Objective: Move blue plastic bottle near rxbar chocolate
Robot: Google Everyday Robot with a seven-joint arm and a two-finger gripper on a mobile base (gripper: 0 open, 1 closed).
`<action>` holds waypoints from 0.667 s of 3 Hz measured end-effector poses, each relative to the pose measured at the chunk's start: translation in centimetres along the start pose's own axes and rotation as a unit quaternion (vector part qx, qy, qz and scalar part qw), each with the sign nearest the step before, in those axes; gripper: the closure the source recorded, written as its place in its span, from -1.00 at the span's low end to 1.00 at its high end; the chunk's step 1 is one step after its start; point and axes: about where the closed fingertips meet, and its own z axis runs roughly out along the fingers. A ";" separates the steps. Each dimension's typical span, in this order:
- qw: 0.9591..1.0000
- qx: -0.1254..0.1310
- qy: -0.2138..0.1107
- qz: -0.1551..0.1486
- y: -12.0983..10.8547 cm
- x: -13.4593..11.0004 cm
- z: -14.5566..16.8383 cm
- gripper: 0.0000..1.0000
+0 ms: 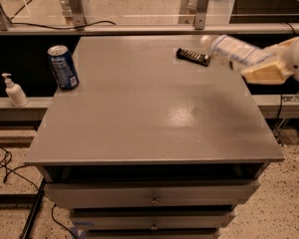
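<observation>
The hand (pixel 259 66) is at the far right of the scene, over the right edge of the grey table (pixel 139 113). Its pale beige fingers (pixel 269 74) are closed around the blue plastic bottle (pixel 229 49). The bottle is held clear of the table top and lies tilted, with its white cap end pointing left and slightly up and its other end inside the grip. The cap end hangs just to the right of the rxbar chocolate (pixel 193 57) and does not touch it. The bar lies flat on the far right part of the table. A dark blue soda can (pixel 63 66) stands upright near the table's far left corner, well apart from both. A small white pump bottle (pixel 14 90) stands on a lower ledge to the left of the table
</observation>
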 end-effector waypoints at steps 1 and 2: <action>1.000 0.025 -0.005 0.001 -5.3 -0.7 1.6 1.00; 0.999 0.046 0.005 0.007 -9.5 0.6 4.7 1.00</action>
